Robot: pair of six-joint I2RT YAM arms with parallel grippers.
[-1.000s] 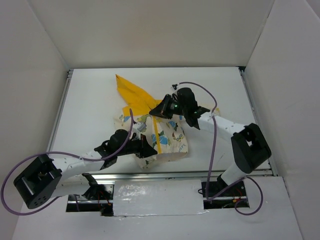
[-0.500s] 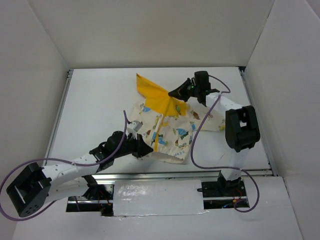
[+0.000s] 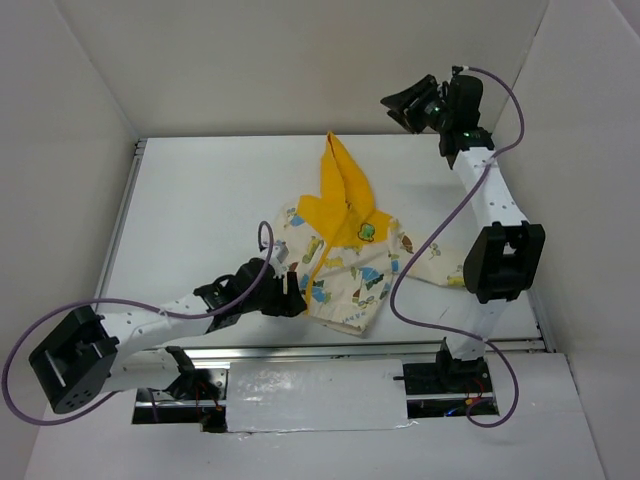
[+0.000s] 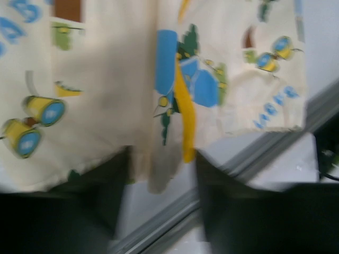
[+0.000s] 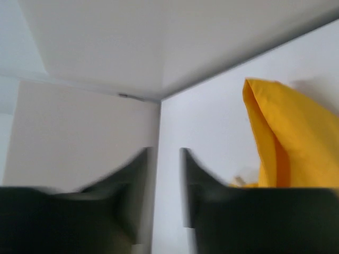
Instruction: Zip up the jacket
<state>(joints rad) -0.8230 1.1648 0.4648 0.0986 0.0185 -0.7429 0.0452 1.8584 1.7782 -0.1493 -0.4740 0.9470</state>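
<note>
The cream jacket with cartoon prints lies flat mid-table, its yellow hood pointing to the back. The yellow zipper strip runs down its front. My left gripper sits low at the jacket's near-left hem. In the left wrist view that gripper is open, with the hem's edge and the zipper strip's lower end hanging between the jaws, not pinched. My right gripper is raised at the back right, well off the jacket. It is open and empty, with the hood to its left.
White walls enclose the white table on three sides. A metal rail runs along the near edge, just below the hem. Purple cables trail from both arms.
The right gripper let go of the hood and swung up to the back right. The jacket settled flat with the hood pointing back. The left gripper opened at the hem.
</note>
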